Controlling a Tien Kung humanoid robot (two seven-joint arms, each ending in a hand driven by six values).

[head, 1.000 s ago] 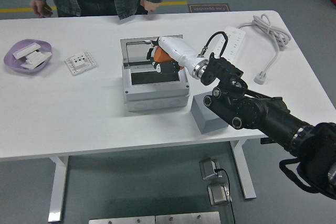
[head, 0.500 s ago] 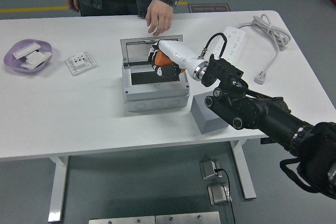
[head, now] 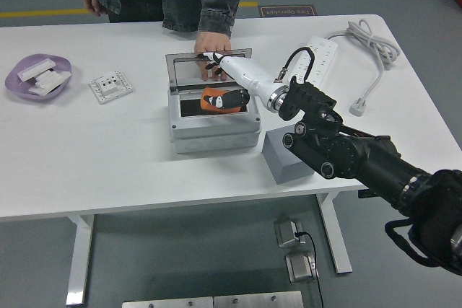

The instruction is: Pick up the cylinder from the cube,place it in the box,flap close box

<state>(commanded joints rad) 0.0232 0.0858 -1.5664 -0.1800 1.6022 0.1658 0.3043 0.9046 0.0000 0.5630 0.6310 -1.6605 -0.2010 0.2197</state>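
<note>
The orange cylinder (head: 210,97) lies inside the open grey box (head: 216,133) at mid-table. My right hand (head: 229,86), white-backed with black fingers, reaches over the box from the right. Its fingers (head: 237,97) hang spread above and behind the cylinder, which sits well below the palm. The box's clear lid (head: 189,70) stands raised at the back. A person's hand (head: 209,47) rests on the lid's top edge, close to my fingertips. The grey cube (head: 283,156) stands bare to the right of the box, under my forearm. My left arm is out of view.
A purple dish (head: 22,70) with white parts sits far left, with a white socket plate (head: 110,86) beside it. A white power strip (head: 322,52) and its coiled cable (head: 372,52) lie back right. The person stands at the far edge.
The cylinder has gone from under my palm down into the box. My hand has opened. The person leaned in and put a hand on the lid.
</note>
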